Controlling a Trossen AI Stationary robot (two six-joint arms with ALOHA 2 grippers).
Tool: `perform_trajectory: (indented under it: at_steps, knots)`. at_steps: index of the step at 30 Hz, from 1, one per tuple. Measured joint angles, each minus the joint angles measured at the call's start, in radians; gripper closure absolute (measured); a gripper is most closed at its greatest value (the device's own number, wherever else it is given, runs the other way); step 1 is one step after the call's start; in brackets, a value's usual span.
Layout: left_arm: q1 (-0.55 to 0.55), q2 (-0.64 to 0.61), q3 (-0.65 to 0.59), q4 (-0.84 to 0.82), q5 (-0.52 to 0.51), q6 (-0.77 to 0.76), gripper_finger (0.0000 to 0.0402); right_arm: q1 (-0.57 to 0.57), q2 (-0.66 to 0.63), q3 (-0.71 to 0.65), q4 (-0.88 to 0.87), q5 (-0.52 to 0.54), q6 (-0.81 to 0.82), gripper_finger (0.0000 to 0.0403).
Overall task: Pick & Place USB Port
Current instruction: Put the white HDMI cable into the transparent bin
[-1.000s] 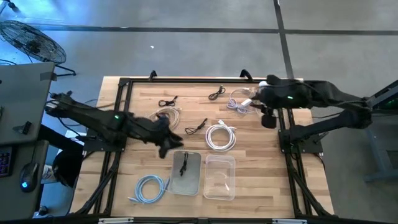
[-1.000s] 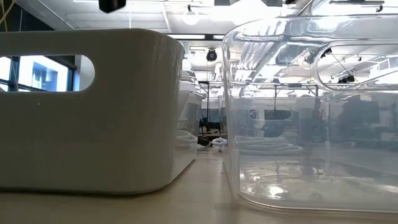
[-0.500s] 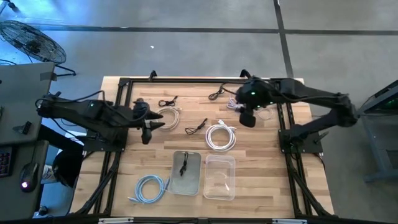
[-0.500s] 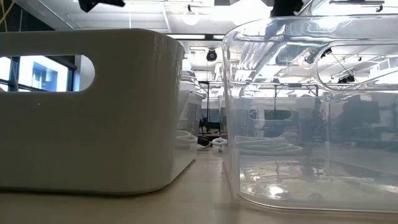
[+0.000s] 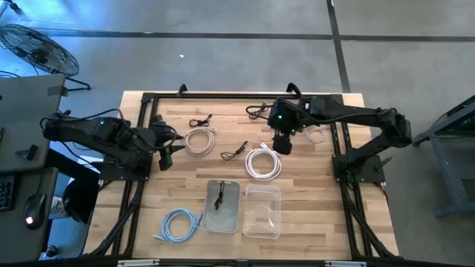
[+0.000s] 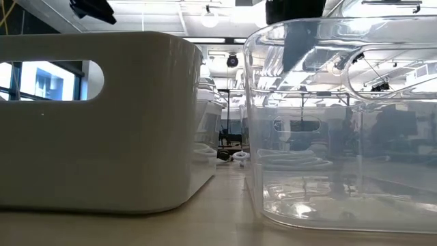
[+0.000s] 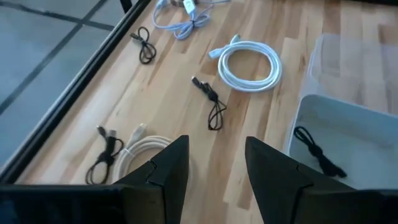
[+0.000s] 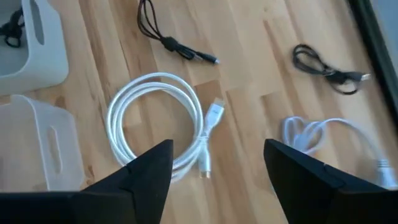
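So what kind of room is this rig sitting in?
Most likely a lab or workshop: bare concrete floor around the wooden table, a floor fan in one corner, and rows of ceiling lights over open space in the low view.

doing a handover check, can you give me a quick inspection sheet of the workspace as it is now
surface: wooden table, black frame.
job's things: white bin holds one black cable; clear bin beside it looks empty.
clutter: nothing seen.
grippers: left tool open, empty, at the table's left side; right tool open, empty, above the white coiled cable.
cables: cream coil, light blue coil, pale cable at the far right, three loose black cables.
surroundings: fan and desk with mouse to the left.
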Motion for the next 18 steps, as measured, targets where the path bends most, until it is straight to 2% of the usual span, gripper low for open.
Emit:
perform_trajectory:
  at_steps: [6,12,18]
  knots:
    - [0.0,-0.069,0.0,-0.065,-0.003,0.031,0.0247,-0.033,-0.001,-0.16,0.178,-0.108,0.083,0.016]
    - [0.0,-0.104,0.0,-0.128,-0.004,0.054,0.0247,-0.034,-0.002,-0.307,0.277,-0.043,0.118,0.0158]
    - [0.0,-0.11,0.0,-0.149,-0.044,0.074,0.0247,-0.046,-0.001,-0.4,0.379,-0.086,0.201,0.0158]
